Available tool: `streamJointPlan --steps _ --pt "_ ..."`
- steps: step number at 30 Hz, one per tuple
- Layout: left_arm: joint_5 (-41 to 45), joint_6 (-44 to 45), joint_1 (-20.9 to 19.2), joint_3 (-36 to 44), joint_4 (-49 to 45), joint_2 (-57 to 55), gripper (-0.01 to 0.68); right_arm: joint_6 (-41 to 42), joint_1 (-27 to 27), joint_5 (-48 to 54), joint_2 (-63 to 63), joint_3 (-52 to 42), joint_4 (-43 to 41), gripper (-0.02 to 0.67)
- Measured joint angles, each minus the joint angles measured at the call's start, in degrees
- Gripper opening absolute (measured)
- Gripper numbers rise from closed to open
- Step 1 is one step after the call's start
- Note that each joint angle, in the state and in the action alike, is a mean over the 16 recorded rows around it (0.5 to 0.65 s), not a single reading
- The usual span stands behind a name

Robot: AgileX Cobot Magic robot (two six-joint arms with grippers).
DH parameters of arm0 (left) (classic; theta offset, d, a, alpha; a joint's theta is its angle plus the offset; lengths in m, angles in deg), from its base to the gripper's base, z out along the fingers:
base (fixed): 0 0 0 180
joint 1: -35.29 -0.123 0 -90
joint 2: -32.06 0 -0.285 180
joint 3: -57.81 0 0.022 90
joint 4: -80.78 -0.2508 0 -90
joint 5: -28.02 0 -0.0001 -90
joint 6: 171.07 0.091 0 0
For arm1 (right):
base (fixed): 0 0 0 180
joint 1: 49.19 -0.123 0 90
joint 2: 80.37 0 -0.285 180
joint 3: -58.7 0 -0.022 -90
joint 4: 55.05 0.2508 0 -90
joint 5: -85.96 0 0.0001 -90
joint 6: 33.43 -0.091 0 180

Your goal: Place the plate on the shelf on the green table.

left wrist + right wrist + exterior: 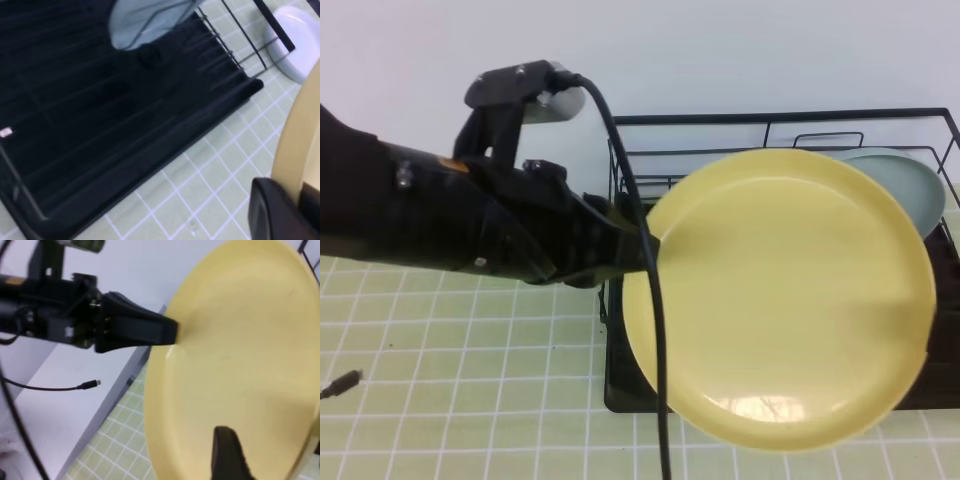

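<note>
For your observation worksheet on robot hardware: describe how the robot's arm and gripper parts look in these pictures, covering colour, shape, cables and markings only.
The left arm is matte black and bulky, with a small orange mark near its wrist. A black bracket carries a silver-grey camera, and a black cable loops down from it. The left gripper has blunt, tapered black fingers. Of the right gripper only one black fingertip shows.
</note>
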Motion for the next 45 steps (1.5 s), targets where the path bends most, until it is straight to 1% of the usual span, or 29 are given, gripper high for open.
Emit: streamJointPlan --steps 4,7,13,16,19,23,28,31,34,36,38,41,45 --pt "-0.5 -0.4 1.5 0.0 0.2 0.0 0.006 0.9 0.0 0.0 3.0 0.0 1.5 0.368" --pt "-0.4 -0.5 2.1 0.0 0.2 0.0 0.006 3.2 0.0 1.1 6.0 0.1 3.5 0.365" --pt "0.1 -0.7 2.3 0.0 0.2 0.0 0.014 11.2 0.0 4.6 11.9 0.2 9.4 0.280" --pt "0.3 -1.1 2.4 0.0 0.4 0.0 0.045 17.2 0.0 6.4 14.2 0.2 13.1 0.234" --pt "0.2 -1.5 2.3 0.0 1.0 0.1 0.110 24.8 0.0 7.3 15.8 0.2 16.6 0.186" --pt "-0.2 -1.8 2.3 -0.1 3.6 0.1 0.238 36.9 0.0 5.5 17.1 0.2 20.2 0.129" --pt "-0.6 -1.5 2.3 -0.1 7.4 0.2 0.414 53.7 -0.1 -2.0 17.4 1.1 23.4 0.112" --pt "-0.7 -1.0 2.3 -0.1 9.6 0.5 0.501 63.8 -0.1 -8.0 17.4 2.4 23.9 0.104" --pt "-0.6 -0.3 2.3 -0.1 11.3 1.0 0.557 72.7 -0.1 -13.5 17.7 4.7 21.9 0.097" --pt "-0.3 0.1 2.3 -0.1 12.1 1.3 0.575 77.0 -0.1 -16.3 18.2 6.7 18.7 0.095" --pt "0.2 0.5 2.3 -0.1 12.1 1.8 0.582 79.3 -0.1 -18.0 18.9 9.2 14.1 0.094" --pt "1.1 0.6 2.3 -0.1 11.9 2.4 0.581 79.6 -0.1 -18.2 20.3 13.9 4.7 0.094" --pt "2.5 0.7 2.3 -0.1 11.4 3.2 0.568 75.8 -0.1 -16.1 23.1 20.6 -9.5 0.093"
